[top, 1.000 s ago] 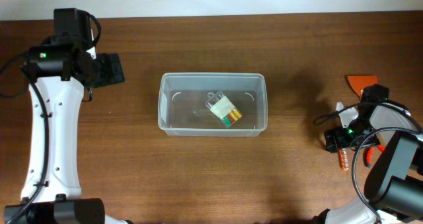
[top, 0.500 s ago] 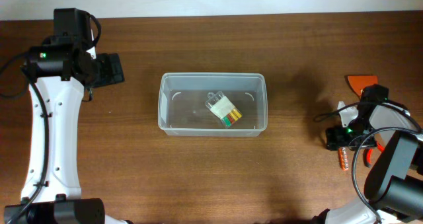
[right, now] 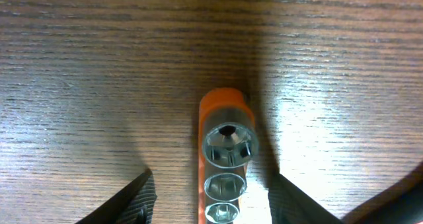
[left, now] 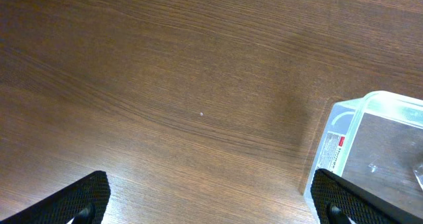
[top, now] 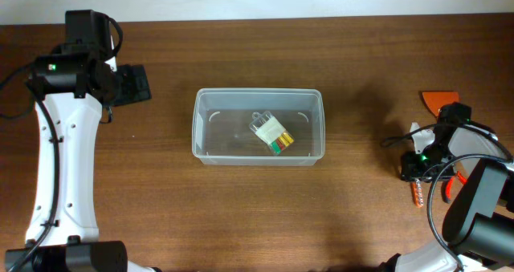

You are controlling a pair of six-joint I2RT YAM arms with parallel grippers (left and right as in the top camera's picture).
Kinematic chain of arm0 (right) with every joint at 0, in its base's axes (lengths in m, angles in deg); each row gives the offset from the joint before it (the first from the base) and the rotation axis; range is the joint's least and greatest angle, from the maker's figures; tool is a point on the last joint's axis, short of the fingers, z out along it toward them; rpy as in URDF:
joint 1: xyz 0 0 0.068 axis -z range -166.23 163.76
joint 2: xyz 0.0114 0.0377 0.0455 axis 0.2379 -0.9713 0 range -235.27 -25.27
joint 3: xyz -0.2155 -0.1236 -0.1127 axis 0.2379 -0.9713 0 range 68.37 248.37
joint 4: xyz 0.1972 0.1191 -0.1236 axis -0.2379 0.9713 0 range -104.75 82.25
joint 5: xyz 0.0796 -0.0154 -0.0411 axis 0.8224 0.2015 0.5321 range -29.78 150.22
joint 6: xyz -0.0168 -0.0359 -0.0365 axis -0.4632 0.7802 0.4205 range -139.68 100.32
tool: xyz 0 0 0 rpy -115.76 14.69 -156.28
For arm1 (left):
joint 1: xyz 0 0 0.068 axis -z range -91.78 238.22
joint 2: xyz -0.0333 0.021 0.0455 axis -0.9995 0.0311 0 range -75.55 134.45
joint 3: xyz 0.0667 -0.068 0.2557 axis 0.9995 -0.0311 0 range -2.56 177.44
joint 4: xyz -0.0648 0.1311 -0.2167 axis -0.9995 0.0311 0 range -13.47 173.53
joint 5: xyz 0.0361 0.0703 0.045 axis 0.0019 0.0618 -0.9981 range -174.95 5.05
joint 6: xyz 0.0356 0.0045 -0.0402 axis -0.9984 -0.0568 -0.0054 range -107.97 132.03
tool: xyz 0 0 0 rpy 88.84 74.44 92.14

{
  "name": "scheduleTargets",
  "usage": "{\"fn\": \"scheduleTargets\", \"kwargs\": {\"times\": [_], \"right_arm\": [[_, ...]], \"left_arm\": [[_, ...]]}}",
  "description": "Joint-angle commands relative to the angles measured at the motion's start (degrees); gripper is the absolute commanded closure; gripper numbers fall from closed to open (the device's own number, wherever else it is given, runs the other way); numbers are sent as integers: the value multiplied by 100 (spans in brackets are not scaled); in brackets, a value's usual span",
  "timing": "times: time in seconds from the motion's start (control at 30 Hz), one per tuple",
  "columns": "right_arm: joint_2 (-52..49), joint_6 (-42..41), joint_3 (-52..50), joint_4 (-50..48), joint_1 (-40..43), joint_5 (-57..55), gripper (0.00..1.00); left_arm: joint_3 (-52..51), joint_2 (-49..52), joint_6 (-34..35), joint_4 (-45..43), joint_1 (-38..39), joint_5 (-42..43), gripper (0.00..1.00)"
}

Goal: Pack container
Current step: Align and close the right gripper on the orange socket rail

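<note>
The container (top: 258,126) is a clear rectangular bin in the middle of the table; its corner shows in the left wrist view (left: 370,151). A small clear case of coloured bits (top: 272,133) lies inside it. My right gripper (top: 416,169) is closing at the table's right side, its fingers (right: 210,201) on either side of an orange rail of silver sockets (right: 226,161) that lies on the wood, also visible overhead (top: 416,193). My left gripper (top: 132,85) is open and empty above bare wood, left of the container; it also shows in the left wrist view (left: 211,201).
An orange tool (top: 440,101) and a white object (top: 470,148) lie at the far right behind my right arm. The table's back edge runs along the top of the overhead view.
My right gripper has partly closed, staying in place, over the socket rail. The left arm and the container have not moved.
</note>
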Motion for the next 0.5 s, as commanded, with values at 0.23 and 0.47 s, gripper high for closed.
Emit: {"fn": "scheduleTargets", "kwargs": {"times": [0.23, 0.47], "right_arm": [[-118, -68, -46, -17, -37, -94, 56], [-118, -68, -46, -22, -35, -127, 62]], "left_arm": [[83, -46, -28, -11, -17, -81, 1], [83, -46, -28, -11, -17, -81, 1]]}}
